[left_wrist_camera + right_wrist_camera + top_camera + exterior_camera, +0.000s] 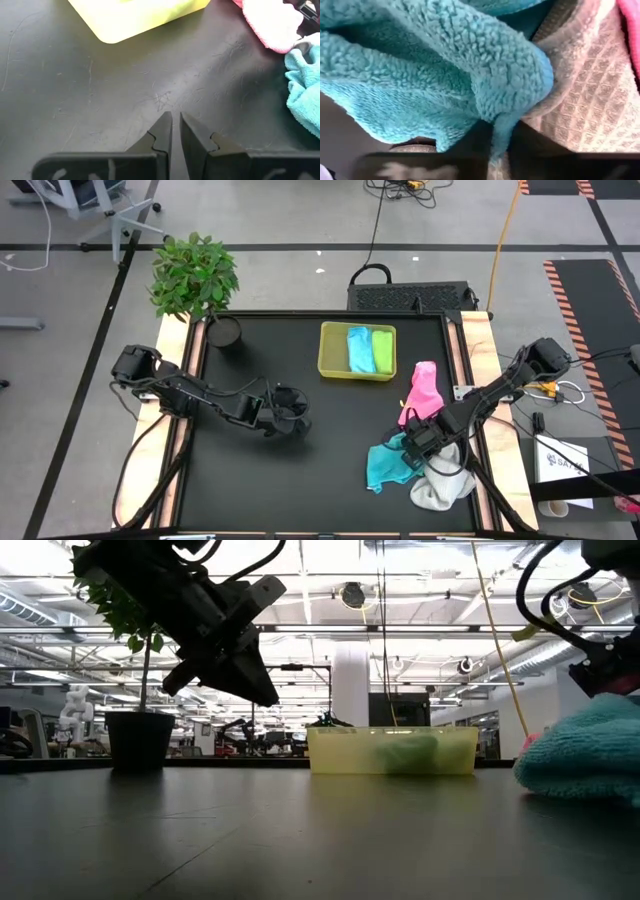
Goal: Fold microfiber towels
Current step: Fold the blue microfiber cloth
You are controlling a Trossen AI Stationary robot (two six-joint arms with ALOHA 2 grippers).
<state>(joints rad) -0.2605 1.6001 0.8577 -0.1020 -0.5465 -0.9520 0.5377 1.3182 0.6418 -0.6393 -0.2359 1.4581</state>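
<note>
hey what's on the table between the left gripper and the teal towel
Nothing. In the high view, only bare black table lies between the left gripper and the teal towel. The left wrist view shows the same empty stretch.

Showing teal on the fleecy towel (445, 75), waffle-weave white on the towel (440, 488), pink on the towel (424, 392); light blue (358, 350) and lime green (382, 350) towels lying in the translucent yellow-green tray (330, 350); table (300, 480) appearing black.

Around my black surface (300, 480) lies a grey floor (280, 220) with cables. A potted plant (195, 275) stands at one corner; ceiling lights (300, 585) glow over a white pillar (350, 685).
</note>
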